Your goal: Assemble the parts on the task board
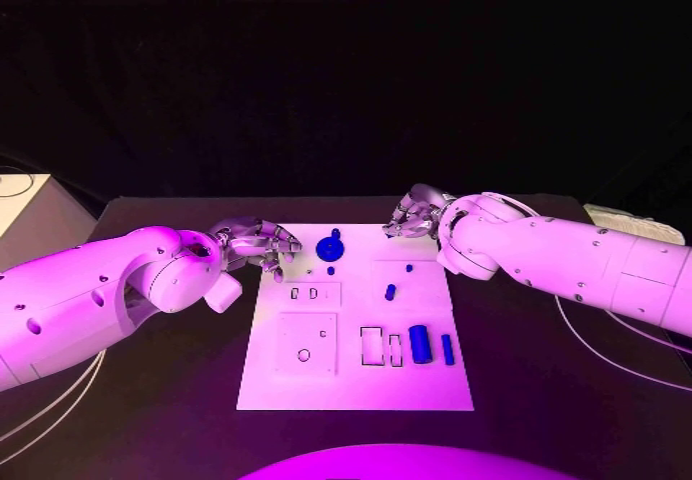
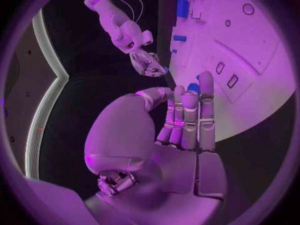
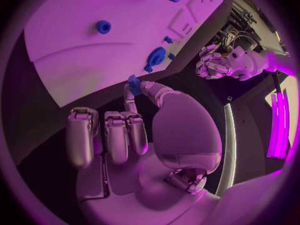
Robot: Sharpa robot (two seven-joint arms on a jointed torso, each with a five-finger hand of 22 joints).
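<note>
The white task board (image 1: 353, 385) lies in the middle of the black table. A round blue part (image 1: 330, 246) stands near its far edge. Smaller blue pieces (image 1: 389, 292) sit mid-board, and a blue cylinder (image 1: 420, 343) lies nearer me on the right. My left hand (image 1: 260, 243) hovers at the board's far left corner. It holds nothing; its fingers (image 2: 187, 115) stretch side by side toward the round part (image 2: 192, 87). My right hand (image 1: 415, 215) is over the far right corner. There its thumb and one finger pinch a small blue part (image 3: 134, 80), the other fingers (image 3: 106, 135) curled.
Empty recesses (image 1: 306, 345) mark the board's near left. A pale box (image 1: 26, 215) stands at the table's left edge and a white object (image 1: 627, 222) at its far right. Cables (image 1: 613, 345) run along the right side of the table.
</note>
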